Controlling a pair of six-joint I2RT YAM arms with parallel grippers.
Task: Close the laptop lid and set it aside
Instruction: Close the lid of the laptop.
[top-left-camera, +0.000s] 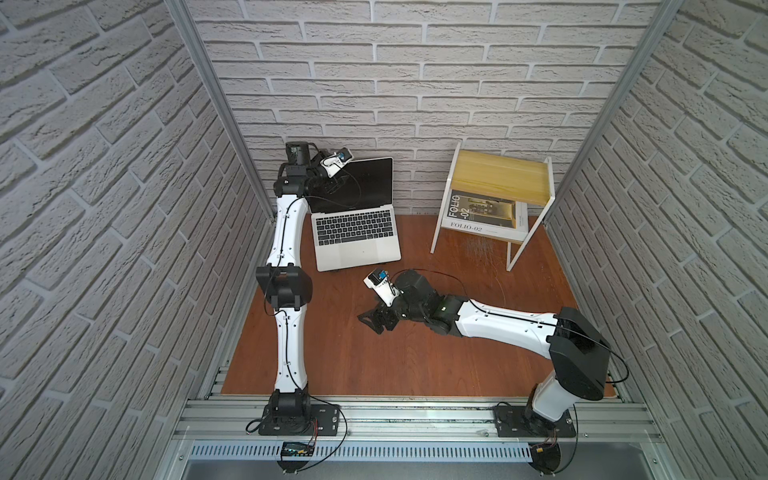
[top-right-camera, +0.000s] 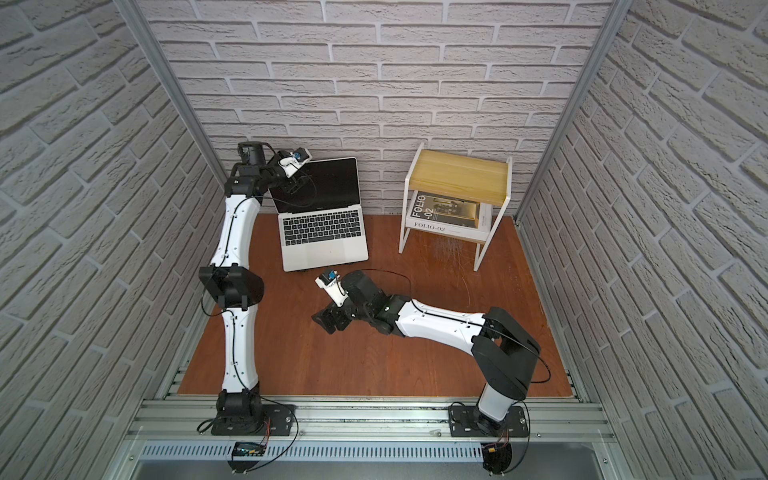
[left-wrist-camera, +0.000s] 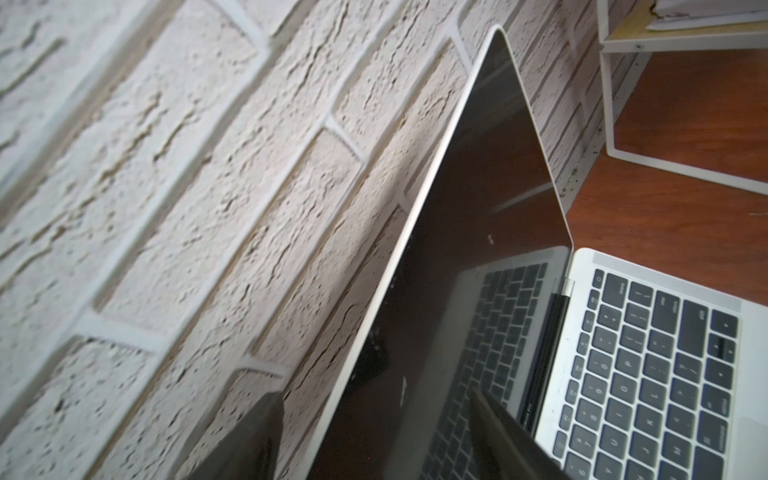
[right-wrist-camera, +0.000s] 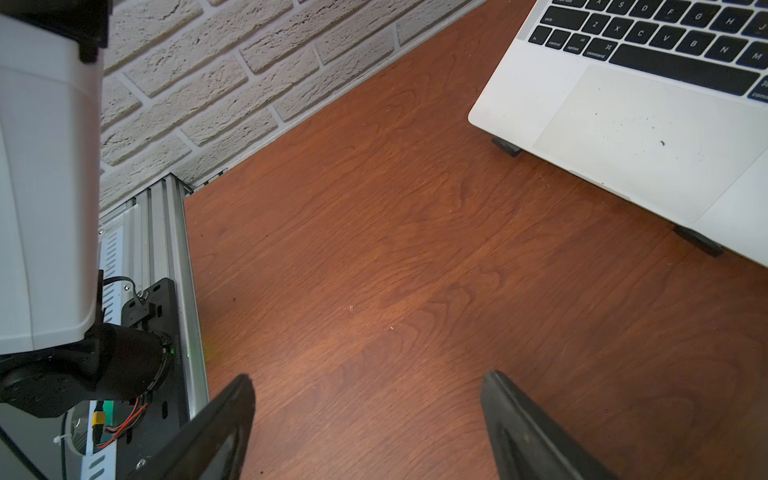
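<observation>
**Open laptop with both grippers, seen from above.** Clock directions are read in the top views, with 12 o'clock toward the back wall.

The slim silver-white laptop (top-left-camera: 357, 245) with black keys stands open at 11 o'clock on the reddish-brown wooden desk (top-left-camera: 374, 365). It sits close to the white brick-patterned wall (top-left-camera: 415, 83), with its front edge facing roughly 6 o'clock. Its lid (top-left-camera: 365, 183), a thin silver-edged panel with a glossy black screen, is raised and leans back toward that wall. In the right wrist view, small dark supports (right-wrist-camera: 505, 147) show beneath the front edge of the base and hold it off the desk.

The black left gripper (left-wrist-camera: 374, 390) is at the lid's top edge, near its 9 o'clock corner. In the left wrist view, one of its fingers (left-wrist-camera: 253, 436) lies on the wall side of the lid and the other on the screen side. The jaws are parted and straddle the edge. Brick shows between the wall-side finger and the lid, so the lid is not clamped. Whether the screen-side finger touches the glass cannot be told.

The black right gripper (top-left-camera: 372, 322) hovers well above bare desk at 6 o'clock of the laptop, near its front edge but apart from it. Its jaws are spread wide and hold nothing.

At 2 o'clock, well apart from the laptop, a white metal-framed side table (top-left-camera: 498, 176) with a pale yellow wooden top stands against the wall. A black-and-white book (top-left-camera: 473, 214) lettered "FOLIO-02" lies on its lower shelf.
</observation>
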